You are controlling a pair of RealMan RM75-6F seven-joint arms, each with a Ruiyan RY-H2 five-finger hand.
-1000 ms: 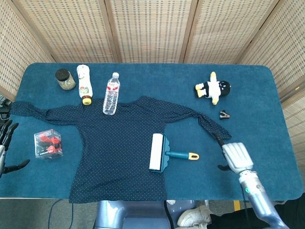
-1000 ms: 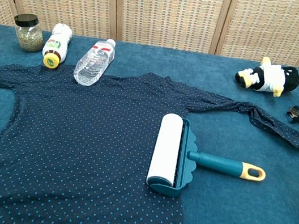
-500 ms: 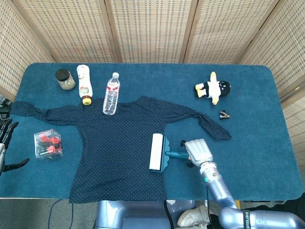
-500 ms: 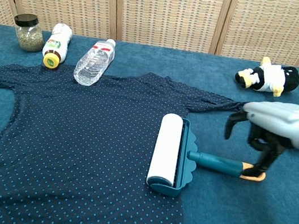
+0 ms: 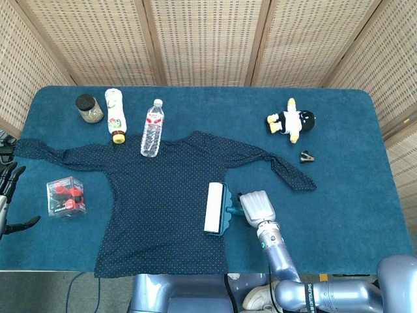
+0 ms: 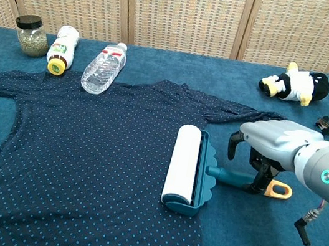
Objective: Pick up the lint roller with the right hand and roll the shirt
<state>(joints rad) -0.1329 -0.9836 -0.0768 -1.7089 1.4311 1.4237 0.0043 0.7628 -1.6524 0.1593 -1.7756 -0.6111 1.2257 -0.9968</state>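
Note:
The lint roller (image 5: 214, 207) lies on the right lower part of the dark dotted shirt (image 5: 163, 195), its white roll (image 6: 183, 164) on the cloth and its teal handle pointing right onto the table. My right hand (image 6: 268, 143) hovers over that handle with its fingers (image 6: 259, 174) hanging down around it and touching it, the thumb down at the handle near its orange end. The handle's orange end (image 6: 278, 190) sticks out past the hand. In the head view the right hand (image 5: 257, 206) covers the handle. My left hand (image 5: 8, 195) stays at the table's left edge, fingers apart and empty.
A jar (image 5: 89, 108), a white bottle (image 5: 115, 115) and a water bottle (image 5: 152, 128) lie at the back left, the water bottle touching the shirt's collar. A plush penguin (image 5: 291, 121) and a small black clip (image 5: 307, 156) sit at the right. A clear box (image 5: 66, 197) is near the left hand.
My right hand has moved left from the table's right front to over the roller's handle, its fingers now coming down around it. The roller and the left hand have not moved.

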